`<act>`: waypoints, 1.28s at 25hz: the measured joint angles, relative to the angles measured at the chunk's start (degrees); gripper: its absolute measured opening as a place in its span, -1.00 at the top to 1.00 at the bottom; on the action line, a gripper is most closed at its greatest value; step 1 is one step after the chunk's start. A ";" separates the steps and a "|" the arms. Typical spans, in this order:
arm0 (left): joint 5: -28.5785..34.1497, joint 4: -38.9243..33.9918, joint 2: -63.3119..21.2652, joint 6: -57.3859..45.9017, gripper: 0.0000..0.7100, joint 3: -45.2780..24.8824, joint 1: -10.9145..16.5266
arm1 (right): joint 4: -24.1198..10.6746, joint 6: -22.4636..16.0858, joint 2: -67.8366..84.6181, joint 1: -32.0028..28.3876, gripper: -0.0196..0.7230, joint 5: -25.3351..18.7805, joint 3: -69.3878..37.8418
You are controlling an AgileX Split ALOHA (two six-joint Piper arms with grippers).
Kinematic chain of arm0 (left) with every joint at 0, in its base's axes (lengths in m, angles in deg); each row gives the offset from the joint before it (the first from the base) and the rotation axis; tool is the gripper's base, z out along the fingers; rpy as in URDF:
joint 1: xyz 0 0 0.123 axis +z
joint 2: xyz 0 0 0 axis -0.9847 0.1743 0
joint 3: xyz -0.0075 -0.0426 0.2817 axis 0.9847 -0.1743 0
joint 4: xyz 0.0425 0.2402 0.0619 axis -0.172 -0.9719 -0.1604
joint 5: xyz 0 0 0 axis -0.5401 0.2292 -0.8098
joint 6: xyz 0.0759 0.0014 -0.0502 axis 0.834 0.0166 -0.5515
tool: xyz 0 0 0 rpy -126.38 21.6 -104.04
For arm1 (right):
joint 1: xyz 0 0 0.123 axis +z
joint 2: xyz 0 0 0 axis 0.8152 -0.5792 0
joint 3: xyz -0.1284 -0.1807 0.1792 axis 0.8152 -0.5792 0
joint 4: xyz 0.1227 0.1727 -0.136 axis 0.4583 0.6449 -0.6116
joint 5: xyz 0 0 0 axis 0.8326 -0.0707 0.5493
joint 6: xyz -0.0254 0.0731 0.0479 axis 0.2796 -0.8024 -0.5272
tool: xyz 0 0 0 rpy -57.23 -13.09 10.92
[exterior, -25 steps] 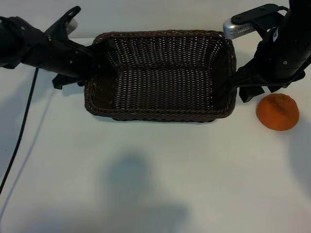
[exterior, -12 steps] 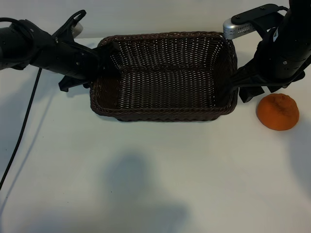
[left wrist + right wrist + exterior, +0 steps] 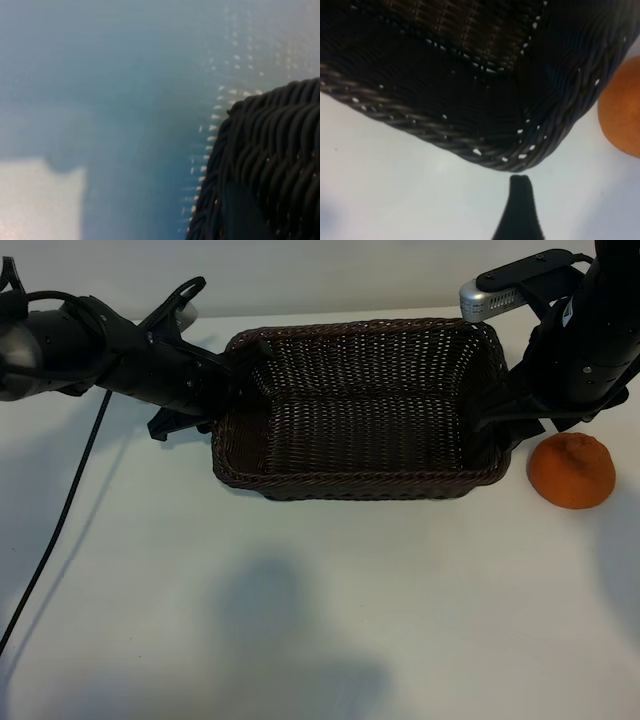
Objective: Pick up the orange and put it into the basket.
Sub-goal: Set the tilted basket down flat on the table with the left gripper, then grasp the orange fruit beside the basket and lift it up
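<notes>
One orange, one basket, and two pincers on the table.

- On the table, in the far middle: the basket.
- Just right of the basket, on the table, apart from it: the orange.
- At the basket's left end: the left gripper.
- At its right end, between basket and orange: the right gripper.

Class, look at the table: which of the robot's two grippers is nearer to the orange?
Right. The right gripper sits at the basket's end just beside the orange; the left gripper is at the basket's far end.
</notes>
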 joint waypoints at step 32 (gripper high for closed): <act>3.12 -0.74 -3.00 -1.11 -0.76 0.66 0.00 | 0.00 0.12 0.00 0.00 -0.53 -0.21 0.00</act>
